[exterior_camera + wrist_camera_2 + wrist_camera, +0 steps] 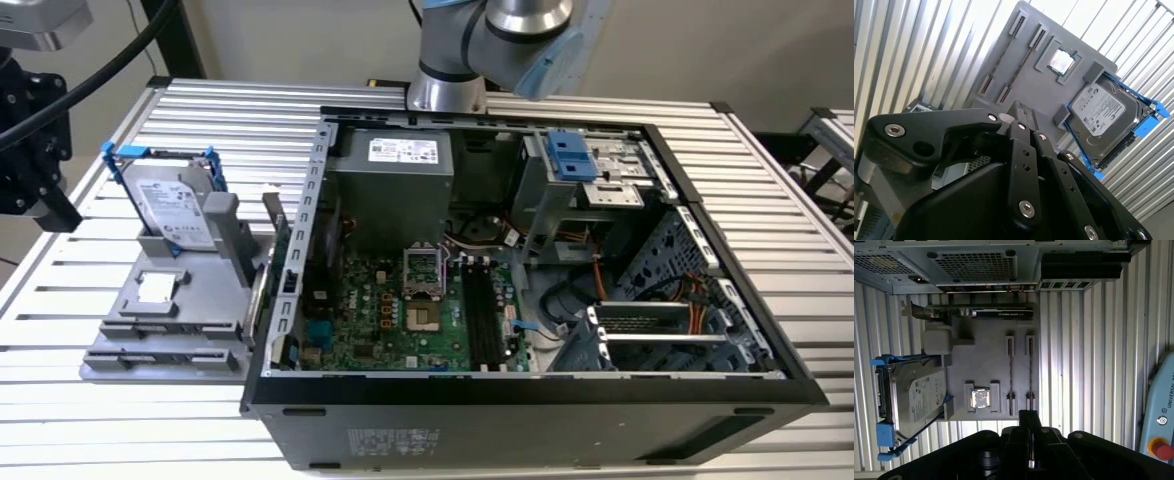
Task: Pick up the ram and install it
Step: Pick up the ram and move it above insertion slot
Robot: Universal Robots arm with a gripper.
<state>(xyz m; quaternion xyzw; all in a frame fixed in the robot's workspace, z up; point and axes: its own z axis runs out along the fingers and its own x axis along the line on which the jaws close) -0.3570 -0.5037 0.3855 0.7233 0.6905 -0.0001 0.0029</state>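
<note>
Grey plastic forms the fixture tray, which is laid on the ribbed aluminium table at the exterior view's left of the open computer case. The ram is stood on its thin edge in this tray, so it is seen as a narrow dark line held between small grey brackets at its ends. Its long axis is laid flat along the tray, with one end pointed at the case's side wall and the other at the gripper. A second dark stick is set parallel just beside it, between it and the processor chip. The hard drive in its blue bracket is propped on the far side of the chip, and a graphics card is stood at the tray edge nearest the case. The gripper is hung over the tray end away from the case, roughly in line with the ram. Its black fingers are drawn together, with only a thin slit left between them, and nothing is seen to be held.
</note>
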